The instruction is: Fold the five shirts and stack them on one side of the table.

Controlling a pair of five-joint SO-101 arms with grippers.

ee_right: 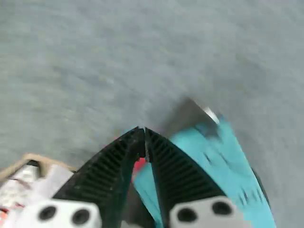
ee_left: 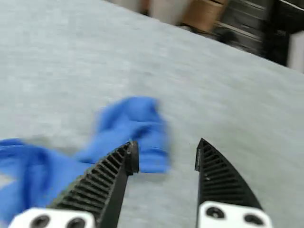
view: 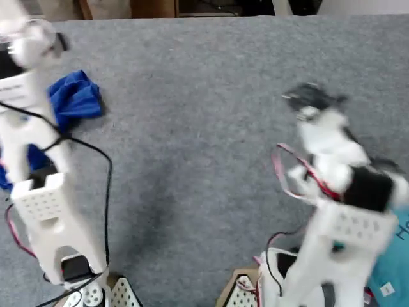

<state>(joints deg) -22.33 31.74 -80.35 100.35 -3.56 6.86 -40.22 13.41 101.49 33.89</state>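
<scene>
shirt folding, as i judge, under way

the blue shirt (view: 75, 96) lies crumpled near the left gripper (ee_left: 166, 152), whose jaws stand apart. the teal shirt (view: 391, 256) lies at the table edge beside the right arm. the right gripper (ee_right: 144, 138) is pinched closed on nothing. a stack seems started, with the teal shirt on top. the table (view: 204, 128) has a grey felt top, with brown furniture (view: 153, 7) behind.

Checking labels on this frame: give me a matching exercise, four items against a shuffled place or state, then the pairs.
1. crumpled blue cloth shirt
2. teal cloth shirt
3. left claw
4. right claw

A. shut
B. lying at the near right edge of the grey felt table
C. open
D. lying on the table's far left part

Pairs: 1-D, 2-B, 3-C, 4-A
</scene>
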